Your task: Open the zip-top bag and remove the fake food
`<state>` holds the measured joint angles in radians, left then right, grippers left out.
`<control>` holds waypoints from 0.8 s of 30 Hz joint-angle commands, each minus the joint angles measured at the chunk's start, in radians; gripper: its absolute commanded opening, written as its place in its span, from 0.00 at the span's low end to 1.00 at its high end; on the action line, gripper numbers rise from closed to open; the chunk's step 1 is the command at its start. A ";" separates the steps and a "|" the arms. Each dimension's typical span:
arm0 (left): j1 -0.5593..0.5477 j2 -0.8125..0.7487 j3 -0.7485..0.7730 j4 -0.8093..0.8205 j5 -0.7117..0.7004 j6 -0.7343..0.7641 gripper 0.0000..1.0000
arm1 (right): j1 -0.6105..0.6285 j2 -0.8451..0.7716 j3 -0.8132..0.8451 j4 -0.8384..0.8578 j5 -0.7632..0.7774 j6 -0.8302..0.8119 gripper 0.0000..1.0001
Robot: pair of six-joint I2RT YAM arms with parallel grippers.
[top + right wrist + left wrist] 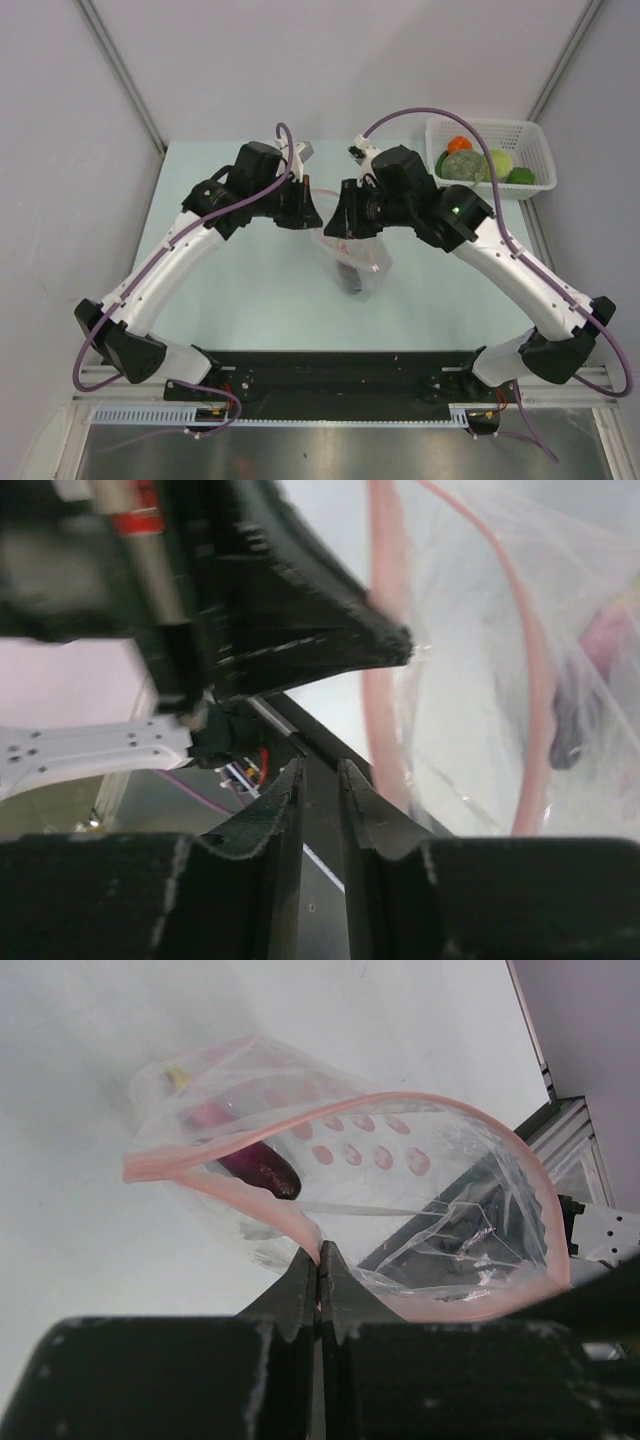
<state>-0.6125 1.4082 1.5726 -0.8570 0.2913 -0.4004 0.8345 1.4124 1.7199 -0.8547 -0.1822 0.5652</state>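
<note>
The clear zip-top bag [356, 262] hangs open between my two grippers over the table's middle. My left gripper [320, 1257] is shut on the bag's pink zip strip [300, 1222] at the near rim of its mouth. A purple eggplant [262, 1168] lies inside the bag. My right gripper [320, 770] has its jaws a little apart with nothing between them, just left of the bag's other pink rim [384, 680]. The eggplant shows blurred through the plastic in the right wrist view [568, 742].
A white mesh basket [536, 134] at the far right holds an orange-red ball [459, 144], a mottled green-brown head [462, 166], a pale green piece [498, 163] and a dark green pepper [521, 177]. The black base rail [340, 375] runs along the near edge.
</note>
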 commanded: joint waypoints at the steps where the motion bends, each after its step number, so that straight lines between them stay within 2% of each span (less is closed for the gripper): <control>1: 0.002 -0.051 -0.025 0.022 0.026 0.014 0.00 | -0.038 0.057 -0.014 0.020 0.047 -0.010 0.22; 5: 0.000 -0.058 -0.055 0.053 0.072 0.012 0.00 | -0.069 0.118 0.022 -0.006 0.053 -0.088 0.20; 7: 0.000 -0.048 -0.054 0.071 0.085 0.012 0.00 | -0.063 0.178 0.076 -0.085 0.078 -0.108 0.20; 11: -0.001 -0.014 -0.030 0.090 0.095 -0.003 0.00 | -0.029 0.255 0.190 -0.202 0.211 -0.110 0.21; 17: -0.001 0.011 -0.017 0.139 0.129 -0.035 0.00 | -0.021 0.275 0.165 -0.204 0.291 0.062 0.24; 21: -0.001 0.018 -0.031 0.162 0.129 -0.049 0.00 | -0.002 0.270 0.190 -0.185 0.286 0.206 0.13; 24: -0.001 0.026 -0.033 0.164 0.123 -0.060 0.00 | 0.012 0.258 0.230 -0.208 0.299 0.255 0.12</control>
<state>-0.6128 1.4284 1.5204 -0.7441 0.3958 -0.4343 0.8215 1.6890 1.8706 -1.0504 0.0746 0.6899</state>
